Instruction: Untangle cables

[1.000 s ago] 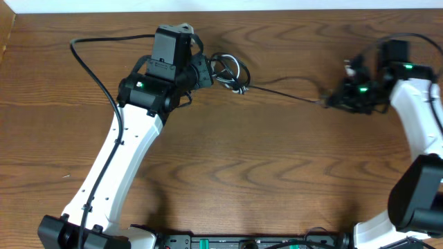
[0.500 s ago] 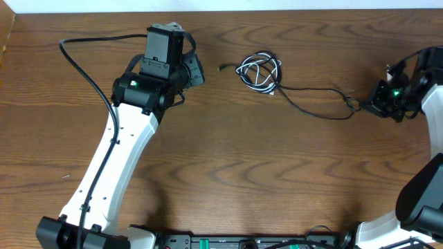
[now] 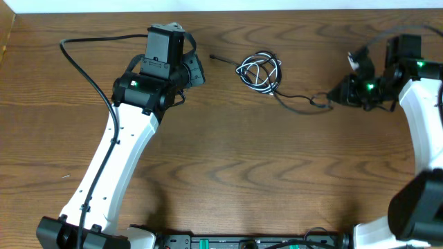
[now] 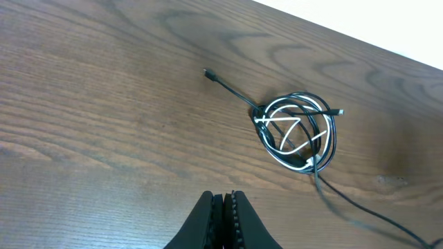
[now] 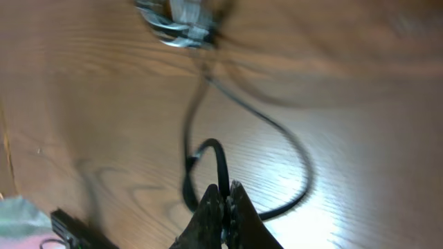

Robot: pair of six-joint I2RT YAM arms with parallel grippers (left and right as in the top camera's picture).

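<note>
right pincer (image 5: 223, 194) at frame right clamps the thin black cord (image 5: 277, 128) trailing from its upper-centre tangle with the thin white cord (image 4: 299, 163), while left pincer (image 4: 223, 200) is closed, empty.

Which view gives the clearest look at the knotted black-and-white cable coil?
Left wrist: the coil lies sharp and whole, both colours distinct. Overhead shows it whole but small; right wrist catches only a blurred part at the top edge.
</note>
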